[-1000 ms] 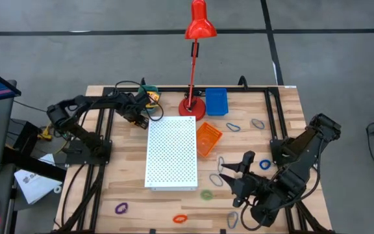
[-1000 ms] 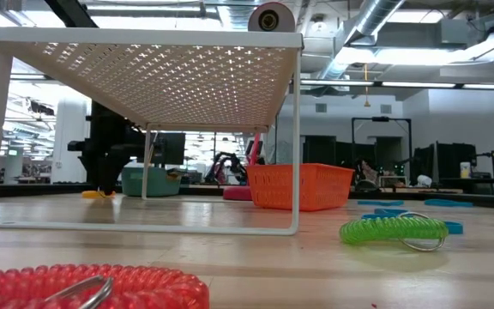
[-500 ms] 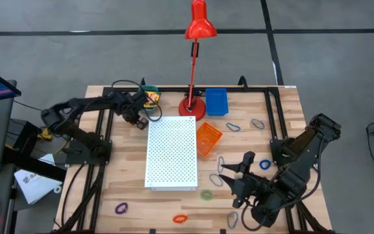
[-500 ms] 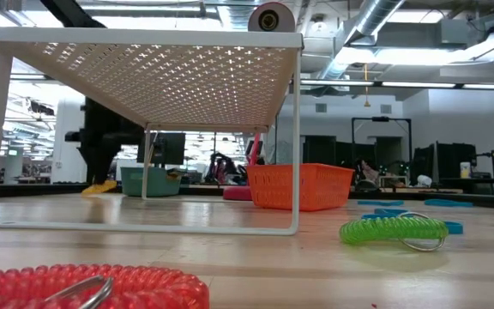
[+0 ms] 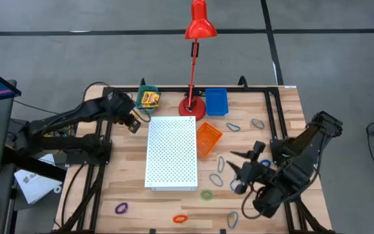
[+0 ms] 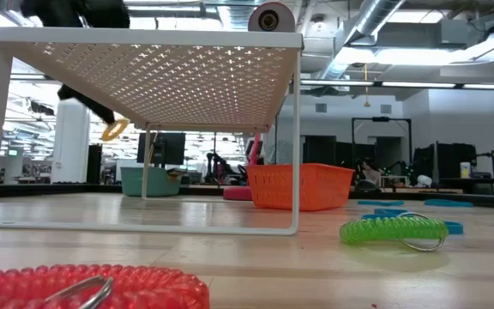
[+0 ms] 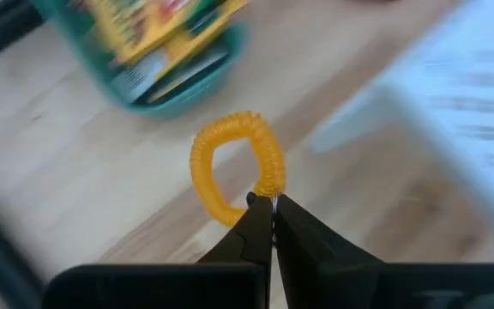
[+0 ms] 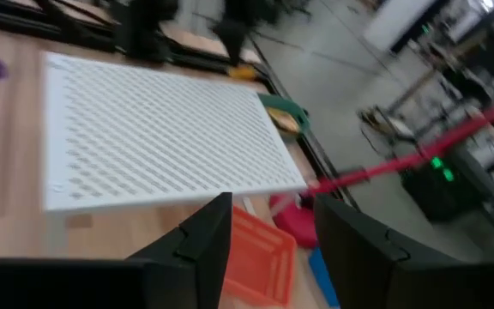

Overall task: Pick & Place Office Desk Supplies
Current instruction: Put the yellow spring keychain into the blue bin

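Observation:
My left gripper (image 5: 132, 123) is shut on a small yellow coiled loop (image 7: 234, 167), which also shows in the low view (image 6: 114, 129), above the table just left of the white perforated board (image 5: 172, 151). A green bin (image 5: 149, 99) at the far edge holds flat yellow-and-green printed boxes (image 7: 165, 30). My right gripper (image 5: 239, 170) is open and empty over the table's near right part; its two fingers stand apart in the right wrist view (image 8: 268, 232). Loose loops lie near it: grey (image 5: 217, 179), green (image 5: 206, 194), blue (image 5: 265, 164). My left gripper pinches the yellow loop's coil at one spot on its ring (image 7: 268, 184) between its two fingertips. The loop is lifted clear of the table and stands out beyond the fingertips (image 6: 114, 129).
A red desk lamp (image 5: 193, 65) stands at the far edge, with a blue bin (image 5: 216, 101) to its right and an orange bin (image 5: 208, 138) beside the board. More loops lie about: blue (image 5: 232, 127), grey (image 5: 258, 123), purple (image 5: 121, 208), orange (image 5: 180, 218).
My left gripper has risen from the table top beside the green bin and drawn a little toward the near left, carrying the yellow loop, which is now lifted clear. My right gripper has shifted a little toward the table's far edge.

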`<state>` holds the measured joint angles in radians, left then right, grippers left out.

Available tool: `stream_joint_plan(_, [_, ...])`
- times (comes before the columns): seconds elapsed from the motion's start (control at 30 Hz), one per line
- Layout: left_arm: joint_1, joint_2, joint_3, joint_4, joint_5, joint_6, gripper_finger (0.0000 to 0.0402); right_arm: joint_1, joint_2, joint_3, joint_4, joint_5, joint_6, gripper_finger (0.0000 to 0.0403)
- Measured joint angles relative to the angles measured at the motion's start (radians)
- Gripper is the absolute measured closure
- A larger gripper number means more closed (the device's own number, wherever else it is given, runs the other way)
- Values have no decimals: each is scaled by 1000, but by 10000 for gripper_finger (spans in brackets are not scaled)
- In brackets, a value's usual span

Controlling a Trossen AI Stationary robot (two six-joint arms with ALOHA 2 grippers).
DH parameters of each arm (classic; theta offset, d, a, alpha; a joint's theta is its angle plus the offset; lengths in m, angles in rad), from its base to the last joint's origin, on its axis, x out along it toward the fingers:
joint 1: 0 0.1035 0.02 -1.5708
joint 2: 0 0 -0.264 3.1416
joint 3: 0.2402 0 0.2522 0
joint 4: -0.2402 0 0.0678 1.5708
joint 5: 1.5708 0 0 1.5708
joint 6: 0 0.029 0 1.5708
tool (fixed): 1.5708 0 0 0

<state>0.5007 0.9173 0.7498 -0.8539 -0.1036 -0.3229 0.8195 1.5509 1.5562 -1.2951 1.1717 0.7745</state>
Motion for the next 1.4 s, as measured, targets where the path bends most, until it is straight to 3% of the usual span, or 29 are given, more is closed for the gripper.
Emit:
stream_joint_plan(0.17, [-120, -108, 0, 73, 57, -16, 401, -27, -1, 0, -133, 0, 170, 241])
stream_joint_plan(0.43, [-287, -108, 0, 420, 209, 2, 401, -69, -1, 0, -137, 28, 153, 241])
stream_joint_plan(0.7, [-366, 140, 4, 855, 361, 9, 401, -67, -2, -6, -138, 28, 172, 241])
stream_joint_plan(0.87, [-400, 328, 95, 1037, 495, 30, 401, -67, -2, -53, -134, 24, 192, 241])
stream_joint_plan(1.07, [-481, 520, 282, 1074, 586, 87, 401, -33, -1, -96, -36, 119, 122, 241])
stream_joint_plan(1.4, [-582, 660, 458, 1080, 581, 176, 401, -8, -1, -117, 6, 206, 104, 241])
